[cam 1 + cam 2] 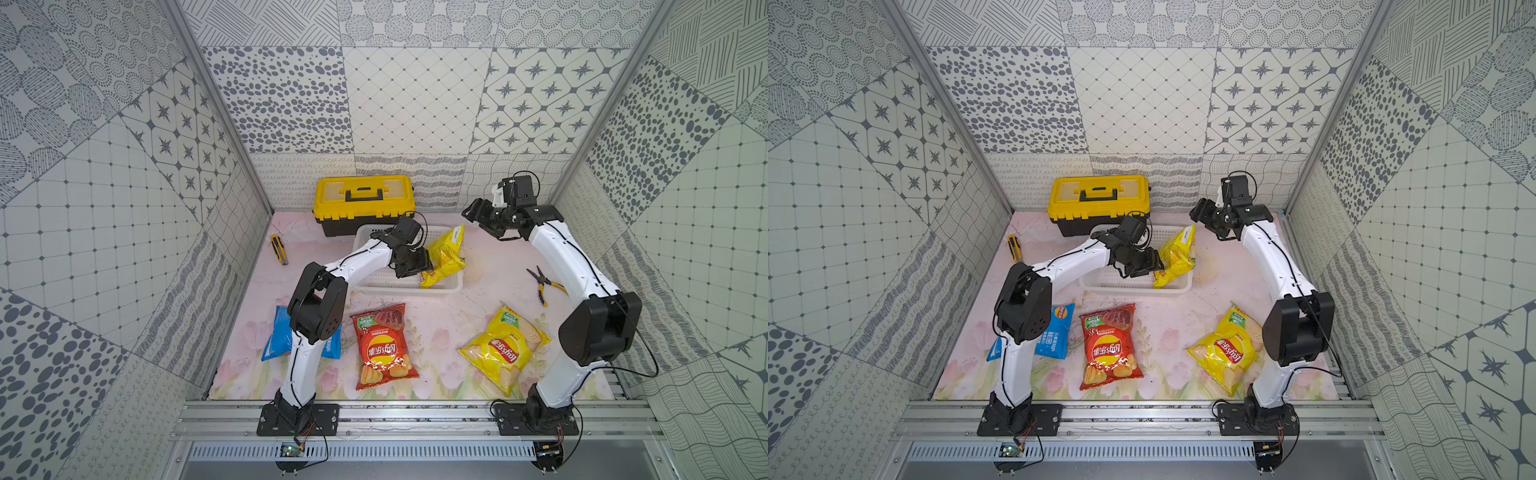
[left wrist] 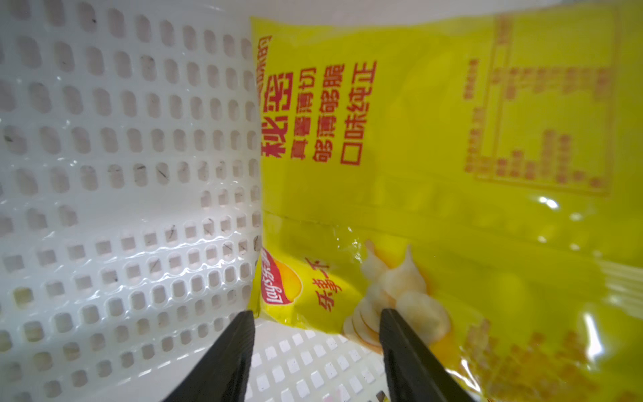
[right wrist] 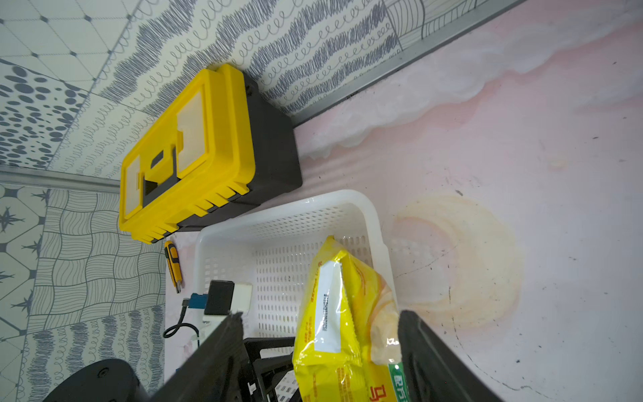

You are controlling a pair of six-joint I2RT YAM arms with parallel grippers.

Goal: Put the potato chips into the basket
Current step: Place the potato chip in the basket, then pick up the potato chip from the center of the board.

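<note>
The left claw sits spread inside the basket, just beside a yellow bag propped at the basket's right end. The right claw, also spread, hangs above and apart. Both arms bend inward. A blue bag, a red bag and a second yellow bag lie on the pink worktop.
</note>
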